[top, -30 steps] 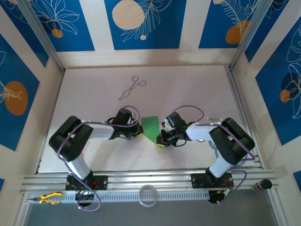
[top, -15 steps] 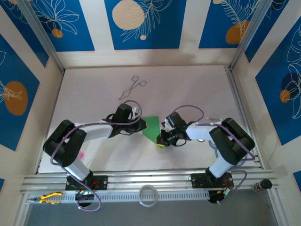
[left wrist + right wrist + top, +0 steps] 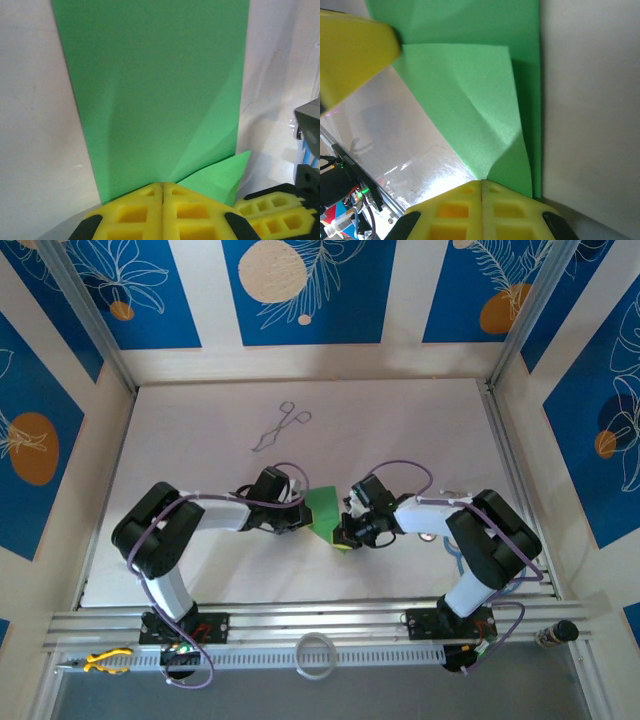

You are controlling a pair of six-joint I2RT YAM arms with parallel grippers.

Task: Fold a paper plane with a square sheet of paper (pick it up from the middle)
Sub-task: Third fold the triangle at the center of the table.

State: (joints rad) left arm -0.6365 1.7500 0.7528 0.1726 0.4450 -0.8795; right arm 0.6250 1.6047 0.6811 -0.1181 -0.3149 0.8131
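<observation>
i am seeing the green sheet of paper [image 3: 322,507] lying on the white table [image 3: 200,450], about midway between its left and right edges and somewhat closer to the near edge than to the far one. both arms are reaching in toward it, one from each side.

the left gripper [image 3: 301,517] is sitting at the paper's left edge. in the left wrist view its yellow fingers [image 3: 135,215] are pressing tight together with no gap, and the sheet is stretching away from their tips with soft creases running into the seam. a small folded flap [image 3: 220,177] is poking out on the right there, just beside a finger of the other arm.

the right gripper [image 3: 346,531] is meeting the paper at its near right corner. its fingers [image 3: 455,210] are also clamping closed against each other, and a raised fold of the sheet is narrowing down into the line where they join. whether a ply is caught between either pair of pads i cannot tell.

a pair of metal forceps [image 3: 282,427] is lying toward the far edge of the table, well apart from the paper.
</observation>
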